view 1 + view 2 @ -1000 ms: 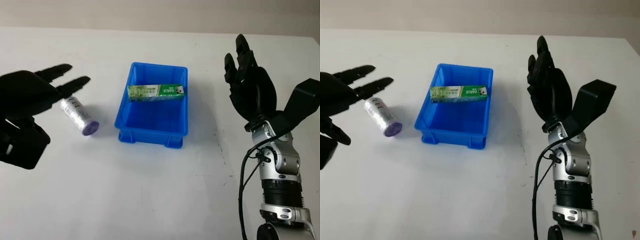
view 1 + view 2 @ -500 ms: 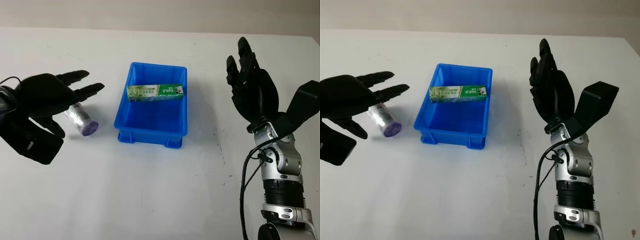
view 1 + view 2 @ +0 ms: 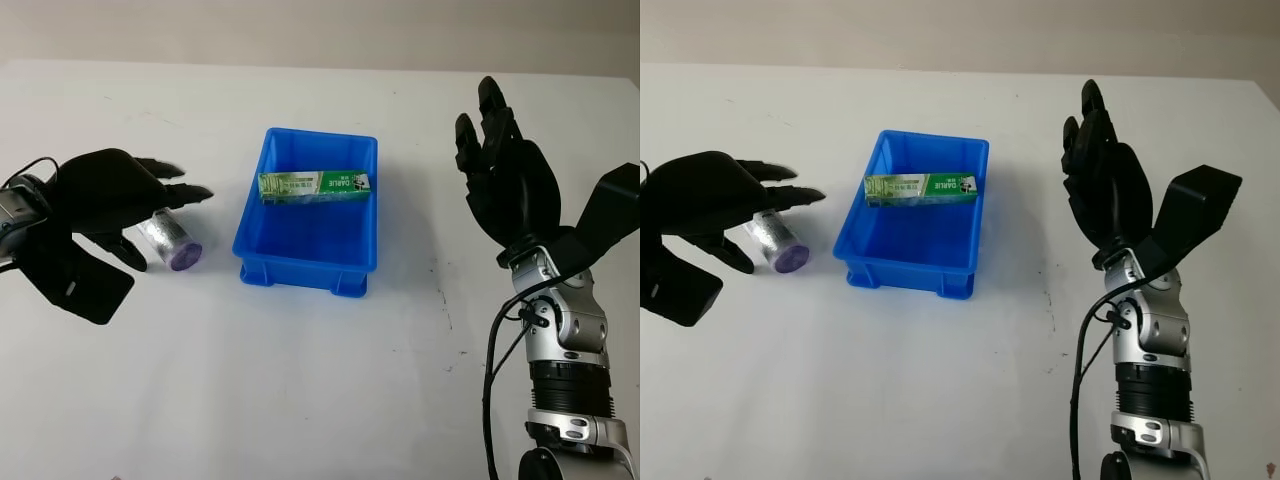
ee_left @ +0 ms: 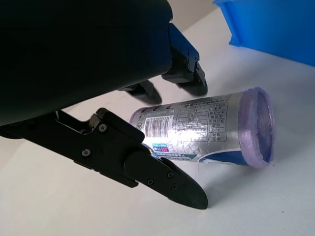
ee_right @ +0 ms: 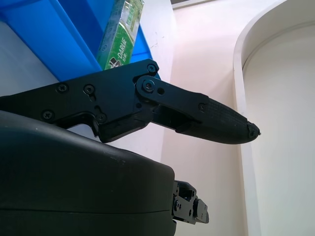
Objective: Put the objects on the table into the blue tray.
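White table (image 3: pixel 300 380), matte, with a few small dark specks; a pale wall runs along its far edge. The blue tray (image 3: pixel 262 256) sits near the table's middle, slightly toward the far edge. A green box (image 3: pixel 314 185) lies inside it, along the tray's far wall.

A silver can with a purple end (image 3: pixel 170 240) lies on its side on the table, just left of the tray, purple end facing the near edge. The left hand (image 3: pixel 105 195) is over the can, fingers (image 4: pixel 162 177) reaching past both sides of it but not closed on it; it holds nothing.

The right hand (image 3: pixel 510 180) is raised above the table's right side, well apart from the tray, open and holding nothing. A black cable runs down its forearm.
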Available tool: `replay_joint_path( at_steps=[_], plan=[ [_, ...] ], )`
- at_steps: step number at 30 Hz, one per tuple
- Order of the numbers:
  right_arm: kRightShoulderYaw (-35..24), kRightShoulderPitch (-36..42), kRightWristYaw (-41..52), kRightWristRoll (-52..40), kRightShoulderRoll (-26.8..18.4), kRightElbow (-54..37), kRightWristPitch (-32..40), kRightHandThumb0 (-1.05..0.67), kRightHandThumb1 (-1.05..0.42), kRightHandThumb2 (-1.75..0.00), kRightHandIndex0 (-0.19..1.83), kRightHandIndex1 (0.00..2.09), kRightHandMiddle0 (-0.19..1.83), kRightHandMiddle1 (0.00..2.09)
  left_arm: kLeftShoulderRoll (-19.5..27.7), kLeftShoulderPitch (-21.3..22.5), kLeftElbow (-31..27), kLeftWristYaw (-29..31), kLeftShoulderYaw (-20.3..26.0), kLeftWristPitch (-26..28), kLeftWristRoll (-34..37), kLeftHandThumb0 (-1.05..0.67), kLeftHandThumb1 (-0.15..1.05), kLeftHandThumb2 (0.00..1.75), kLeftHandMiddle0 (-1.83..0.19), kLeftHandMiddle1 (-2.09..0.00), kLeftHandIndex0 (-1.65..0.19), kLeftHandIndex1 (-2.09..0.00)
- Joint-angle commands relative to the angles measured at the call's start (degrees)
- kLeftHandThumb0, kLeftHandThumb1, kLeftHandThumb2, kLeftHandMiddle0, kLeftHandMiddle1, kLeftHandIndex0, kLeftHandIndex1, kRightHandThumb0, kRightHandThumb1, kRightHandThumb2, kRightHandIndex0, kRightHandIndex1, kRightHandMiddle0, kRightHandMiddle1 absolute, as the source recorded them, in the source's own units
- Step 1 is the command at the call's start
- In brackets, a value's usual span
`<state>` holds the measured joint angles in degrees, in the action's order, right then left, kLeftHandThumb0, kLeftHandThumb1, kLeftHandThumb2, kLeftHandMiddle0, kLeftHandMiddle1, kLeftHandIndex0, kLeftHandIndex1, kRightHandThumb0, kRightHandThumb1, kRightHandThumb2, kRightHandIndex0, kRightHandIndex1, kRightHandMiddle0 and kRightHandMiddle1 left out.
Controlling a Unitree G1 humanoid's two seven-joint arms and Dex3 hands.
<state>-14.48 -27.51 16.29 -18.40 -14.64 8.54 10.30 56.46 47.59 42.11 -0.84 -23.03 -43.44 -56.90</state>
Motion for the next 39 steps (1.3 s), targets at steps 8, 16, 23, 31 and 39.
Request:
replay_joint_path(
  at_steps=[8, 16, 23, 31, 39],
  plan=[
    [-0.63, 0.4, -0.98, -0.21, -1.06, -2.34, 1.19, -0.8, -1.05, -0.73, -0.19, 0.0, -0.19, 0.0, 0.88, -4.34, -5.14, -0.12, -3.58, 1.4, -3.42, -0.55, 1.03, 0.13, -0.34, -2.09, -0.13, -2.06],
    [-0.63, 0.23, -0.84, -0.35, -1.11, -2.42, 1.48, -0.79, -1.05, -0.73, -0.19, 0.0, -0.19, 0.0, 2.07, -9.08, -9.82, 1.48, -2.05, 4.16, -1.92, -0.5, 1.05, 0.38, -0.73, -2.09, -0.38, -2.09],
    [-0.59, 0.19, -0.83, -0.41, -1.13, -2.39, 1.59, -0.79, -1.05, -0.72, -0.19, 0.0, -0.19, 0.0, 0.83, -11.06, -9.2, 0.87, -0.58, 5.74, 0.16, -0.49, 1.05, 0.47, -0.89, -2.09, -0.4, -2.09],
    [-0.57, 0.36, -0.37, -0.45, -0.95, -1.93, 1.06, -0.79, -1.05, -0.71, -0.19, 0.0, -0.19, 0.0, -0.86, -11.6, -12.19, 3.21, 8.68, 17.16, 11.02, -0.42, 1.05, 0.44, -0.6, -2.09, -0.24, -2.09],
    [-0.25, 0.72, 0.34, -0.55, -0.43, -1.53, 0.76, -0.79, -1.05, -0.7, -0.19, 0.0, -0.19, 0.0, -3.29, -10.3, -16.66, 3.74, 18.16, 21.92, 24.3, -0.4, 1.05, 0.46, -0.52, -2.09, -0.17, -2.09]
  ],
)
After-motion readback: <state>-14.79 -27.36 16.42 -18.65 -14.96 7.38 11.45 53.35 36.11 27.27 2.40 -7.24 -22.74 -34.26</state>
